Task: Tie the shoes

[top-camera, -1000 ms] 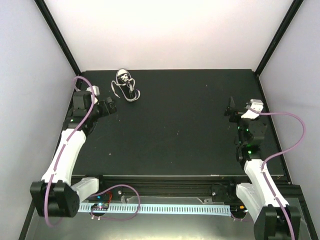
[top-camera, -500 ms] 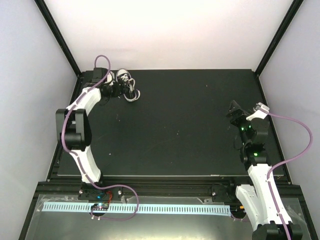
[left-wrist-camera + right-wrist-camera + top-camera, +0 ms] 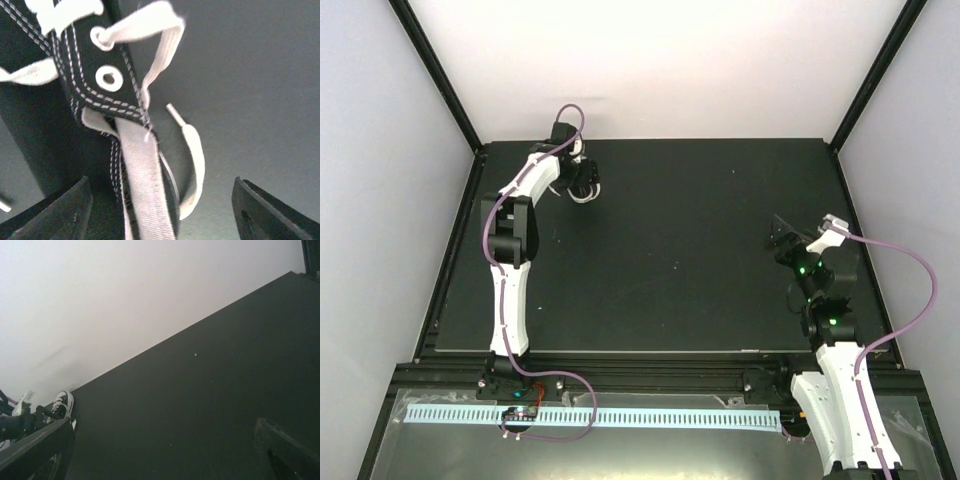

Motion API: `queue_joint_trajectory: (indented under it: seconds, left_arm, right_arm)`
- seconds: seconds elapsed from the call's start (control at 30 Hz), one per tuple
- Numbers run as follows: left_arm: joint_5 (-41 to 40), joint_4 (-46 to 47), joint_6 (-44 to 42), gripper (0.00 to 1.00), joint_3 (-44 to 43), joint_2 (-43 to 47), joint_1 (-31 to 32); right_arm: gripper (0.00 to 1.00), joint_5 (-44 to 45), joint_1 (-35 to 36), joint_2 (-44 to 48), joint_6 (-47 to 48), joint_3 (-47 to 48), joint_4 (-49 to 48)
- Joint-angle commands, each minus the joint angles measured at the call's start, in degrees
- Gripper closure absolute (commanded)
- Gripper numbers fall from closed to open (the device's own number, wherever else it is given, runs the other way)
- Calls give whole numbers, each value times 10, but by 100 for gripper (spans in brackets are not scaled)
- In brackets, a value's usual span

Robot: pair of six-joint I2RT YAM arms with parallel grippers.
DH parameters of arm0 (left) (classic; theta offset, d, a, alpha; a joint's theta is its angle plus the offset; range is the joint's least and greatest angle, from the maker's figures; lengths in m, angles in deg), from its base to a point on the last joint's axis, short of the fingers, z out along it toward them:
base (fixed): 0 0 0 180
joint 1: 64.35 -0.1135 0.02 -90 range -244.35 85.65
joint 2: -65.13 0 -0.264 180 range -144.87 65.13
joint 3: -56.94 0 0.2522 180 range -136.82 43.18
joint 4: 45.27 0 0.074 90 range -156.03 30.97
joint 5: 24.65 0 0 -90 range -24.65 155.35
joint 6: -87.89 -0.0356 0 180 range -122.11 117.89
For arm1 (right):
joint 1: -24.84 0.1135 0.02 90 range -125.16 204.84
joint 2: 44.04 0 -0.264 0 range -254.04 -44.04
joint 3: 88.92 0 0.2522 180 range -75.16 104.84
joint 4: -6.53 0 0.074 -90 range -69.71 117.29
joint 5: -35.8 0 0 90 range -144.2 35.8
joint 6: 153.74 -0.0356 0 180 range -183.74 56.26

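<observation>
The black sneaker [image 3: 577,158] with white toe cap lies at the table's far left back, mostly covered by my left arm. Its white laces [image 3: 582,195] trail loose toward the front. My left gripper [image 3: 584,180] is open right over the shoe. In the left wrist view the black canvas with eyelets [image 3: 107,77] fills the upper left, a white fabric strip [image 3: 142,180] runs down between my open jaws [image 3: 167,215], and a loose lace end [image 3: 192,150] curls beside it. My right gripper [image 3: 778,236] is open and empty at the right. The shoe shows small in the right wrist view [image 3: 62,402].
The black table mat [image 3: 680,250] is bounded by white walls at the back and sides. A black frame post [image 3: 435,70] stands at the table's back-left corner, well left of the shoe. The right wrist view shows bare mat [image 3: 200,405] between my open fingers.
My left arm has swung from the table's left edge out to the back, bringing its gripper onto the shoe. My right arm has shifted a little toward the front.
</observation>
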Motion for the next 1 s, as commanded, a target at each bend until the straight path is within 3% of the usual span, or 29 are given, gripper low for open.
queue_joint_trajectory:
  seconds: [0.0, 0.1, 0.27, 0.33, 0.47, 0.73, 0.97]
  left_arm:
    - [-57, -63, -37, 25, -19, -18, -4]
    - [-75, -71, -50, 40, -15, -23, -4]
    - [-89, -71, -65, 87, 16, 13, -5]
    - [-104, -58, -74, 98, 56, 57, -4]
    - [-105, -47, -93, 98, 126, 179, -4]
    - [-44, -80, -99, 98, 211, 366, 9]
    - [49, -149, -104, 99, 215, 454, 109]
  right_arm:
    - [0, -24, -1, 17, -20, -20, 10]
    - [0, -49, 0, 11, -23, -22, 11]
    - [0, -100, -1, -42, 17, 2, 55]
    - [0, -135, -1, -86, 43, 18, 77]
    - [2, -200, 17, -162, 55, 45, 95]
    - [2, -123, 185, -194, 2, 58, 70]
    - [5, -227, 252, -256, 14, 37, -82]
